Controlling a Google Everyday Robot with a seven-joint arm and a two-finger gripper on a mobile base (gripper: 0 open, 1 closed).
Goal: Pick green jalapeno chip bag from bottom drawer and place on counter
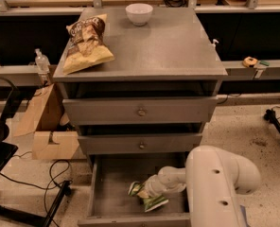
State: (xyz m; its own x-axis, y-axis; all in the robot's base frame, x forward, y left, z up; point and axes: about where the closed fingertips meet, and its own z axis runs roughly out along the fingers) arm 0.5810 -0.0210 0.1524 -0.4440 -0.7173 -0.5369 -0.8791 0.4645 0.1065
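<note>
My hand [147, 192] is in the bottom drawer [114, 186] at the green jalapeno chip bag [155, 204], grip I can't tell, and it looks light, crinkly, so I'd pinch its edge.

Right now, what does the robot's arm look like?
The arm is glossy white: a fat rounded tube with two small dark holes, narrowing to a slimmer pale wrist. No cables or markings show. Its gripper, down in the bottom drawer, looks pale too.

The tool [148, 192] sits low in the open bottom drawer [112, 181], against the green jalapeno chip bag [154, 203]. The surface [168, 46] above carries a brown chip bag [87, 42] and a white bowl [139, 13].
</note>
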